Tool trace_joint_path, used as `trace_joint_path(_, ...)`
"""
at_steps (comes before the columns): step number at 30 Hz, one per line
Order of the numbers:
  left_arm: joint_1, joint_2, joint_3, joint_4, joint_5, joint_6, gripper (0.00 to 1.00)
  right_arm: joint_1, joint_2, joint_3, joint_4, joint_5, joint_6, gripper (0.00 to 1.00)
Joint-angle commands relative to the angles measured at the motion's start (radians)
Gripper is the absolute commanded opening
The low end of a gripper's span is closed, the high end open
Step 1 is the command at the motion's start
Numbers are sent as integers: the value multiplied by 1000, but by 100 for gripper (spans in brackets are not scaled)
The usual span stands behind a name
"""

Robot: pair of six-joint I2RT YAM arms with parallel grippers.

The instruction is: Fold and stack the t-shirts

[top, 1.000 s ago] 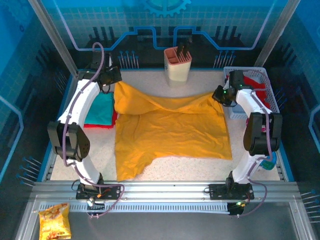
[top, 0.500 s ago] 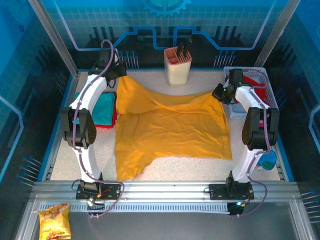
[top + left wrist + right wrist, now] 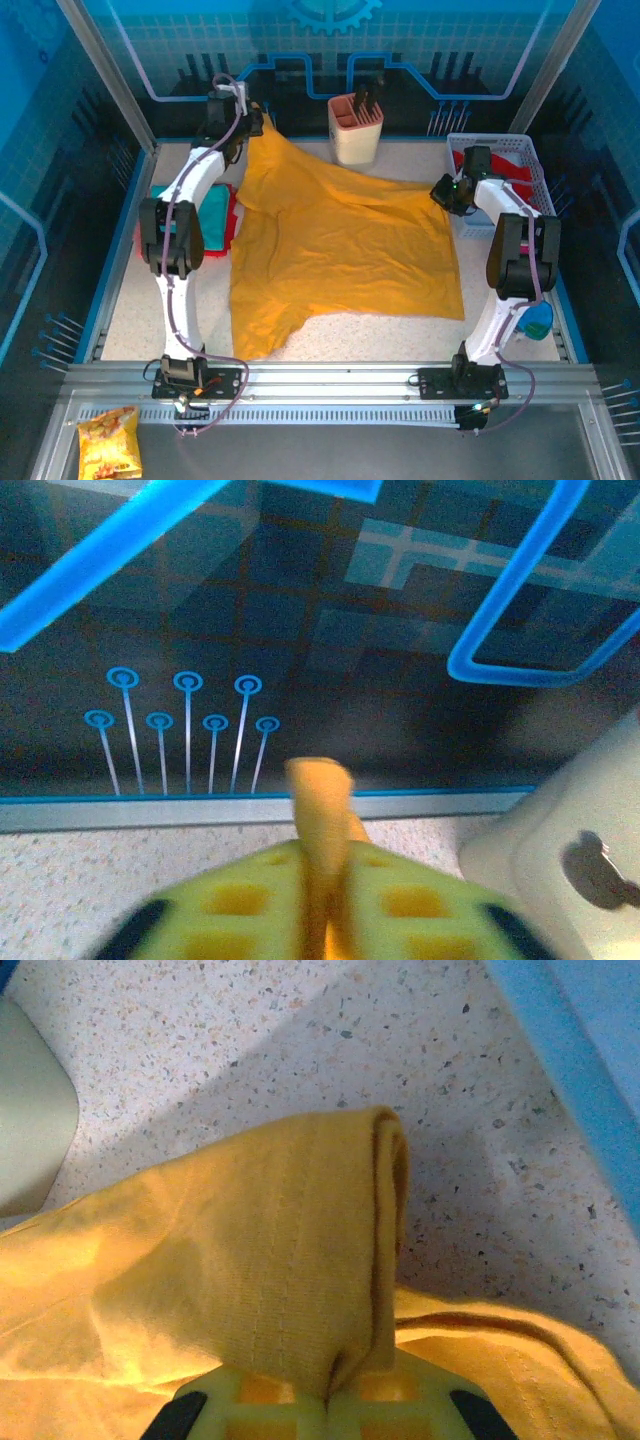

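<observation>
Compared with a second ago, the left arm has pushed further up the frame. The left gripper [image 3: 325,875] is now at the bench's [image 3: 400,330] back edge in the upper left of the top view, and it has dragged the yellow tee's [image 3: 345,250] corner up with it. A second back that corner sagged in a loose hump. Now it's pulled into a raised ridge that slopes down to the right, past the holder [image 3: 355,135].

In the left wrist view a strip of yellow cloth stands pinched between the pads, so that gripper is clamped on the tee.

The right gripper [image 3: 328,1388] hasn't really budged. It's at centre right, just beside the basket [image 3: 535,160], closed tight on a rolled fold of the same tee.

The rest of the yellow tee lies flat across the middle of the bench, and its near hem is in the same spot as before. The teal tee [image 3: 213,215] sits on the red tee [image 3: 233,222] at the left, now half hidden under the left arm.
</observation>
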Motion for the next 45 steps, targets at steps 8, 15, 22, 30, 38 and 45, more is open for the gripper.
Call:
trace_joint_path(8, 10, 123, 194, -136, -19, 26, 93, -9, 17, 26, -33, -33, -45, 35)
trace_joint_path(15, 10, -73, 19, -332, -54, -78, 98, 5, -59, -16, -37, -78, -90, 99)
trace_joint_path(22, 10, -340, -307, -531, -68, -247, 95, 62, -207, -105, -137, -59, -145, 100)
trace_joint_path(30, 5, -681, -728, -683, 54, -339, 78, 110, -437, -347, -240, 46, -66, 97)
trace_joint_path(38, -75, -998, -1053, -848, 91, -466, 75, 121, -652, -557, -405, 211, -28, 92)
trace_joint_path(45, -130, -1214, -1230, -1038, 93, -613, 66, 107, -754, -702, -446, 249, 36, 86)
